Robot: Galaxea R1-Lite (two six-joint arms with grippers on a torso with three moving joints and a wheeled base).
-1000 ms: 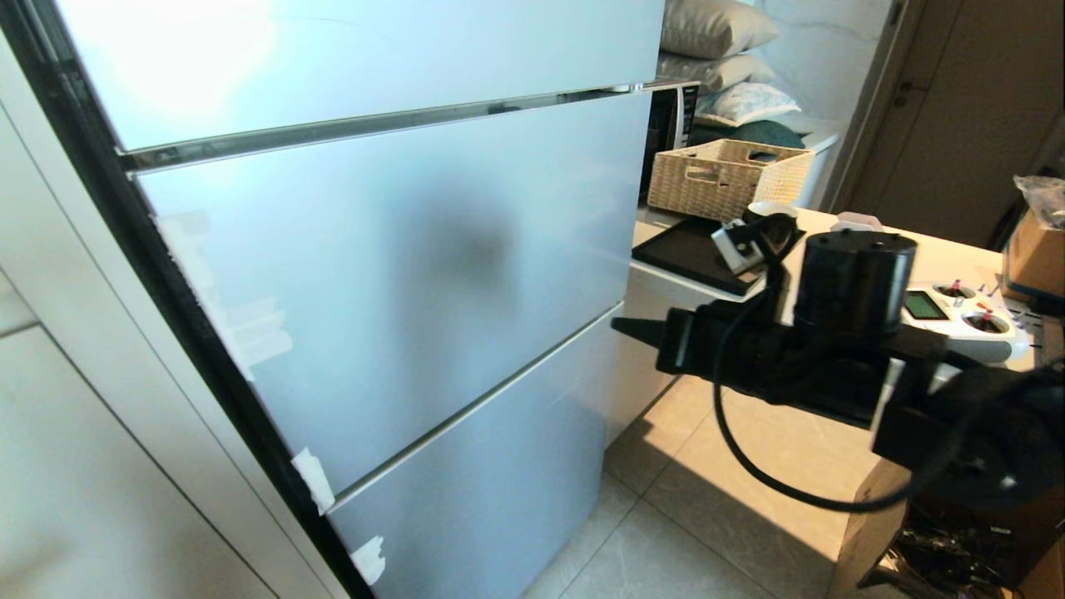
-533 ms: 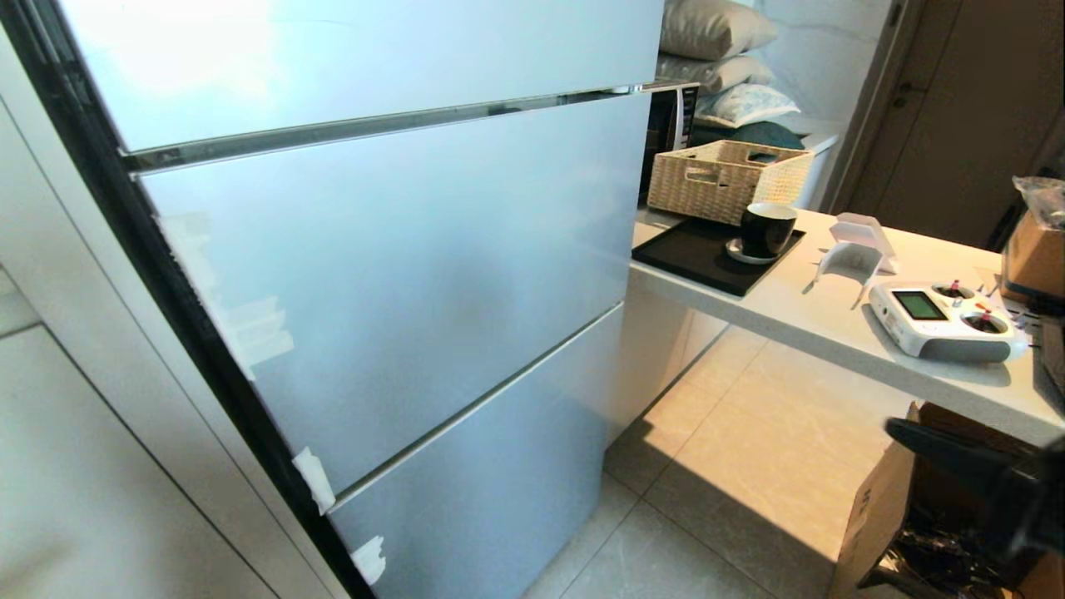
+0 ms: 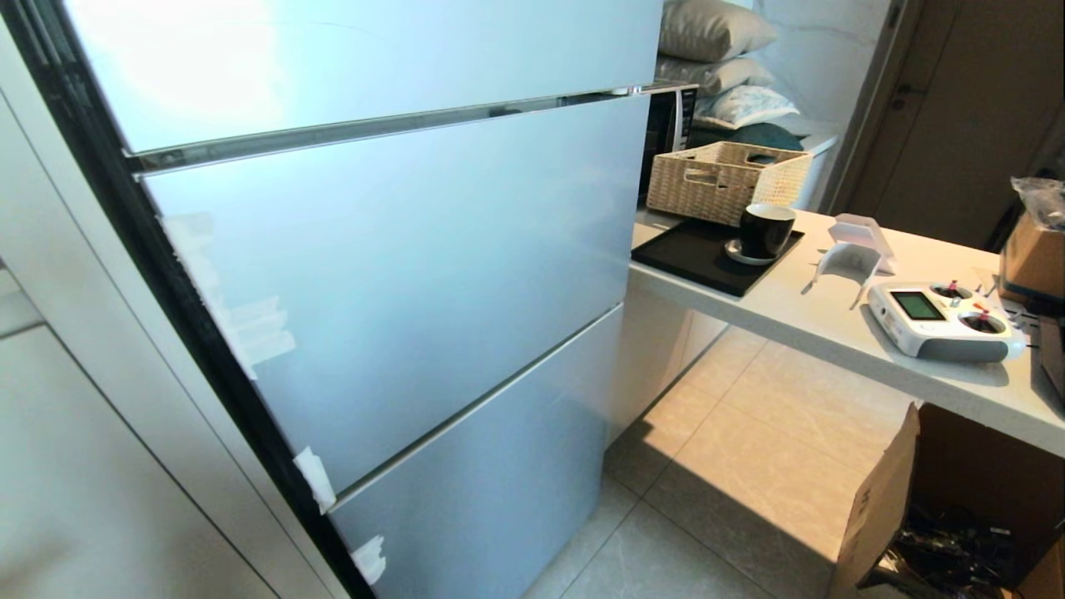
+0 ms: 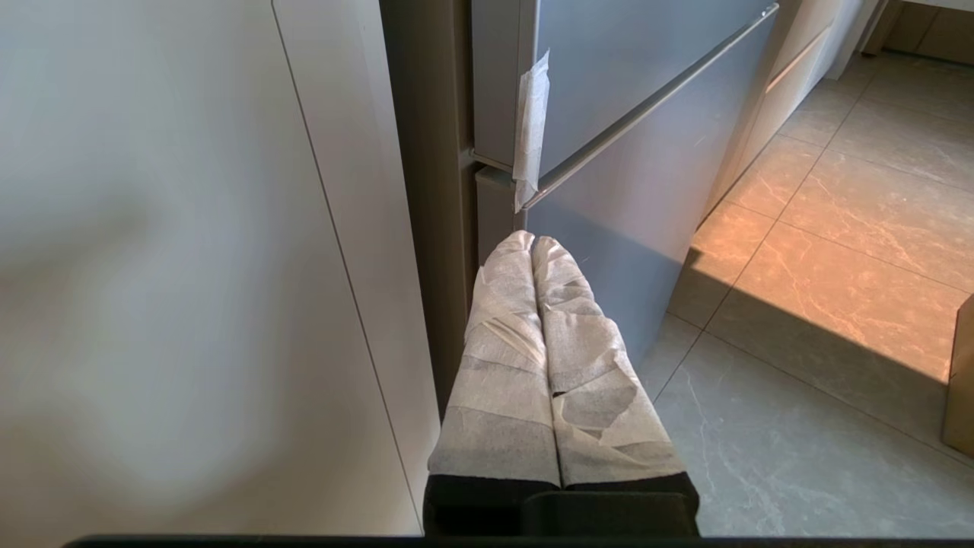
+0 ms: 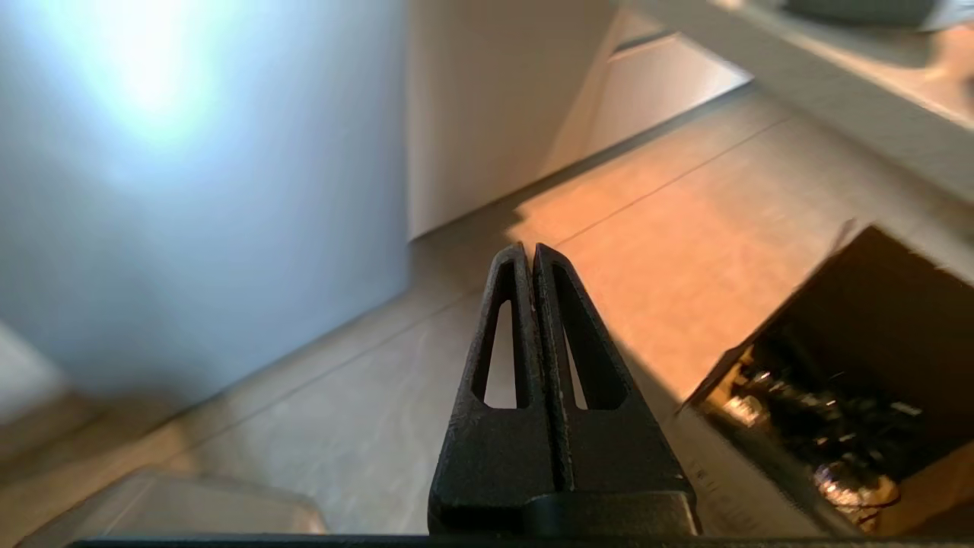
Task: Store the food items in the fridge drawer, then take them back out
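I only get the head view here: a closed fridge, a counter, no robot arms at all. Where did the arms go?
Observer: Both hang low, out of your picture. The right gripper points down at the floor tiles, beside a cardboard box.
Operator: Is it carrying any fruit?
Observer: No. Its black fingers are pressed together with nothing between them.
Operator: And the left one?
Observer: The left gripper sits near the fridge's lower corner, just below a strip of tape on the door edge. Its fingers are wrapped in white cloth tape and shut, empty too.
Operator: Any fruit or drawer in those views?
Observer: None; only closed fridge panels and floor.
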